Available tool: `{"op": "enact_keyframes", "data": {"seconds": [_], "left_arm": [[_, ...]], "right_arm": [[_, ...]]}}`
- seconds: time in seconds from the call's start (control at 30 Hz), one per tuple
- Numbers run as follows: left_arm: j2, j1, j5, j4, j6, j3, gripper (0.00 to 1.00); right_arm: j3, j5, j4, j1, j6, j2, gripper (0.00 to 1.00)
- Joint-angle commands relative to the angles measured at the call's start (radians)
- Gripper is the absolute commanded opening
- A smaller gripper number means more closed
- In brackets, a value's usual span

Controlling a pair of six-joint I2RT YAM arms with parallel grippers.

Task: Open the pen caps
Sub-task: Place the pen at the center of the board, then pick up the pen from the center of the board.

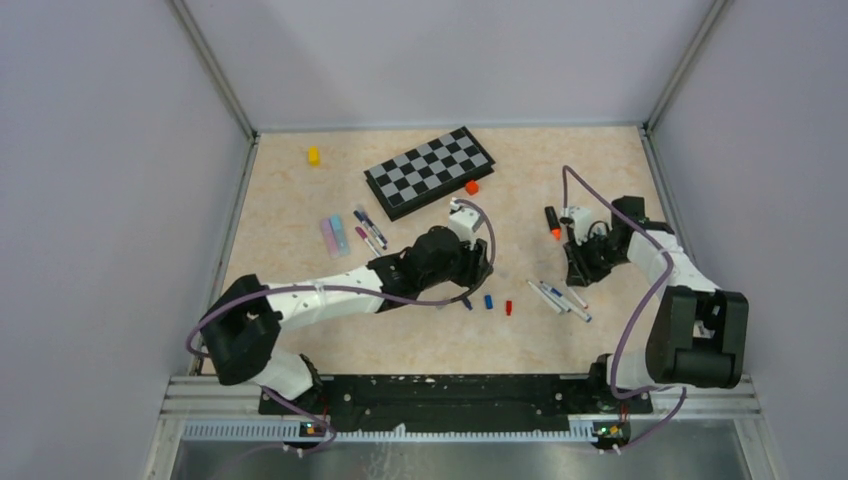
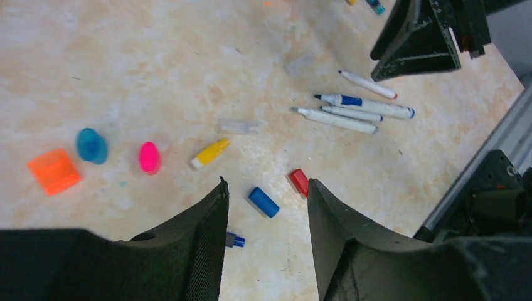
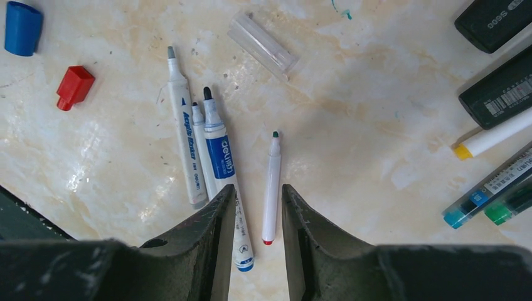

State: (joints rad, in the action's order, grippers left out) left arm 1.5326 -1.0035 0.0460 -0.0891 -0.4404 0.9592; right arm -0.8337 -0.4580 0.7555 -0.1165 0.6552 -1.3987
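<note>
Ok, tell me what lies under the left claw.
A blue cap and a red cap lie loose below the left claw. A small blue piece is half covered by one finger.

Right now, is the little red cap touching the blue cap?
Apart. The right wrist view shows a strip of bare table between the red cap and the blue cap.

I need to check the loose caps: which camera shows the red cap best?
The right wrist view: the red cap lies whole, large and sharp, near the blue cap. The left wrist view shows the cap smaller, but clear. The top view gives only a red speck.
</note>
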Motion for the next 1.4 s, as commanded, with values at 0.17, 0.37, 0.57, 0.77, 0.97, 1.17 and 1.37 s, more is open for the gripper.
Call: {"op": "enact_keyframes", "data": {"seconds": [0.17,0.37,0.57,0.77,0.97,1.17,1.37], "left_arm": [[-0.173,0.085,0.263,-0.021,0.078,-0.132,0.92],[-0.212,0.311,0.117,0.045,-0.023,-0.185,0.99],[-0.172,0.480,0.062,0.155,-0.124,-0.177,0.99],[-0.076,0.539,0.149,0.319,-0.254,-0.099,0.94],[0.005,0.573,0.186,0.423,-0.318,-0.037,0.65],[0.069,0.598,0.180,0.441,-0.320,0.007,0.57],[0.187,0.613,0.164,0.547,-0.316,0.125,0.43]], "right_arm": [[-0.030,-0.090,-0.023,-0.012,0.027,0.106,0.32],[-0.030,-0.097,-0.021,-0.011,0.031,0.104,0.32],[-0.027,-0.102,-0.021,-0.011,0.033,0.096,0.32],[-0.026,-0.103,-0.023,-0.011,0.034,0.092,0.32],[-0.025,-0.103,-0.022,-0.011,0.034,0.089,0.32],[-0.025,-0.105,-0.021,-0.011,0.035,0.087,0.32],[-0.025,-0.105,-0.020,-0.011,0.037,0.086,0.32]]}}
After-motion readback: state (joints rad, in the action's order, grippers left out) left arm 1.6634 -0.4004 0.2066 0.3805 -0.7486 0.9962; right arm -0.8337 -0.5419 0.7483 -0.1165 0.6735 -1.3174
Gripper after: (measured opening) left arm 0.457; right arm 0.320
